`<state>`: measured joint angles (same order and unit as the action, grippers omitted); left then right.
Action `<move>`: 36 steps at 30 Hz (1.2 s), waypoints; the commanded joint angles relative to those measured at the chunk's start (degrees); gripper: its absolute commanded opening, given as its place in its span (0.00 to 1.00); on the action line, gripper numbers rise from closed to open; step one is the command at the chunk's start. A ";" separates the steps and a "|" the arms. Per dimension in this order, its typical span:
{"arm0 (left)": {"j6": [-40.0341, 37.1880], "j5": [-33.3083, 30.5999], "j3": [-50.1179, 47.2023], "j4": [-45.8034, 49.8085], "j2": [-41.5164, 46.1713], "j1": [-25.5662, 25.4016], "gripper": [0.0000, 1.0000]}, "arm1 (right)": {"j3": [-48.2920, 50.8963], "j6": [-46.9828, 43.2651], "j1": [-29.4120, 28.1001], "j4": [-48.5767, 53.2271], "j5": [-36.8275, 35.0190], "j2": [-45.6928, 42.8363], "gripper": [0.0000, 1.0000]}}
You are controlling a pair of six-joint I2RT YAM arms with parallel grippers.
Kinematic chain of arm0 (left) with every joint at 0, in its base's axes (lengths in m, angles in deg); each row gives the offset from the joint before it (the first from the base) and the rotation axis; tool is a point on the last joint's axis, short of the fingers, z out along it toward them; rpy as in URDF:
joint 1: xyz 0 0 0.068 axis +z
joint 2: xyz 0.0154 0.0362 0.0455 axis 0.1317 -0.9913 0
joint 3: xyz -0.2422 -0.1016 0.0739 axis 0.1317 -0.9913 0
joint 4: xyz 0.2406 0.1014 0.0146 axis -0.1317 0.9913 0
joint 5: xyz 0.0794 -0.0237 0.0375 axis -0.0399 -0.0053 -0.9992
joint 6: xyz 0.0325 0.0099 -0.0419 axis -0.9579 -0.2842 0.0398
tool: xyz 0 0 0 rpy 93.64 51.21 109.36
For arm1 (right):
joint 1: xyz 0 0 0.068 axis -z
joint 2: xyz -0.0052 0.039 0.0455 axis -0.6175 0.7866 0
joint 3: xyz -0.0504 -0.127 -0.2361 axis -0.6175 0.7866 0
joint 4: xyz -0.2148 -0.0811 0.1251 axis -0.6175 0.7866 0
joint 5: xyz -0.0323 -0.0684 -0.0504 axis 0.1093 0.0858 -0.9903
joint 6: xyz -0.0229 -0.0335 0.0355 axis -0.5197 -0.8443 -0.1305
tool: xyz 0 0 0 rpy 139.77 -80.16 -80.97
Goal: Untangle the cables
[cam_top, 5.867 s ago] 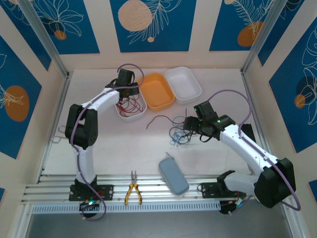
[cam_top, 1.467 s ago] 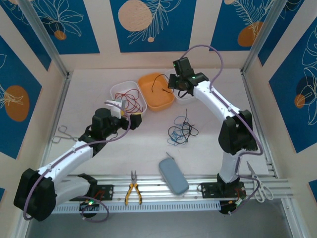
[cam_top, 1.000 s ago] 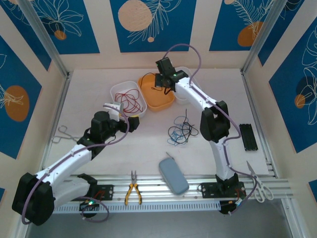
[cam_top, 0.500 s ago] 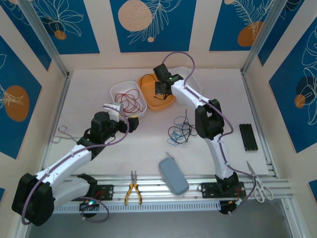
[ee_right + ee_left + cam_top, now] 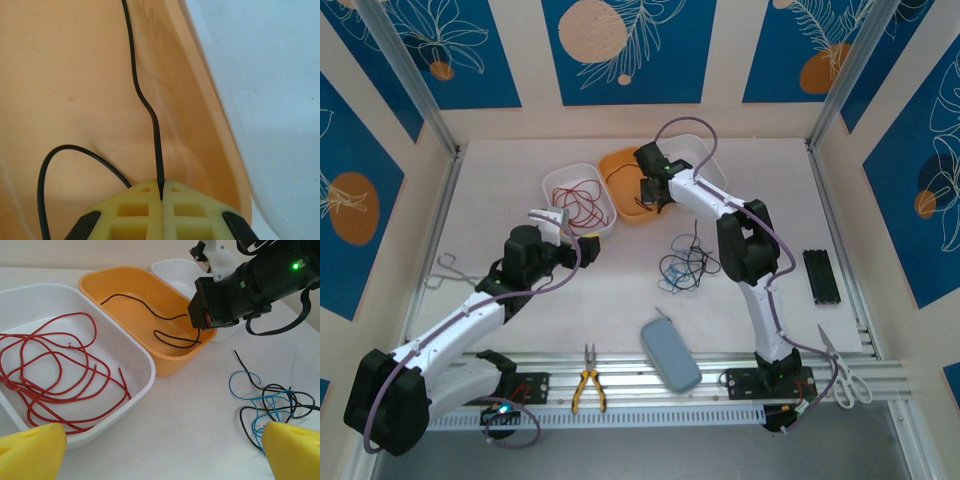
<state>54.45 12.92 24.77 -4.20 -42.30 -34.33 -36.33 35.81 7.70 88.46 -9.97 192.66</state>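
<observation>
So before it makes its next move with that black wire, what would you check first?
1. Right gripper shut on the black cable: ok.
2. Held cable lies inside the orange tray: ok.
3. Red cables all inside the white tray: ok.
4. Left gripper open and holding nothing: ok.
5. All cables untangled: not ok, a blue and black tangle lies on the table.
6. How firmly the black cable is pinched: cannot tell.

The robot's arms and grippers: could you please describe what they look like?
The left arm and right arm have white links, black joints and a purple cable each. Their fingers are yellow; a green light glows on the right wrist.
</observation>
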 commanded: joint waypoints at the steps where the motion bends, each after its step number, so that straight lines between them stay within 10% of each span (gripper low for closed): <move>1: 0.22 0.34 -0.51 0.63 0.80 -0.14 1.00 | -0.08 0.00 -0.73 -1.22 0.00 -2.58 0.08; 12: 1.31 -1.69 -0.54 1.09 1.20 -0.18 1.00 | -2.24 -1.96 -1.20 1.43 -0.64 -6.51 0.38; 36: 5.09 -2.74 -1.34 -2.32 -0.40 -0.38 1.00 | 39.07 10.60 2.57 8.11 4.25 -41.06 0.40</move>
<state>58.10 8.65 24.23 -4.07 -42.36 -34.33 -0.93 43.32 9.20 93.38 -7.30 155.68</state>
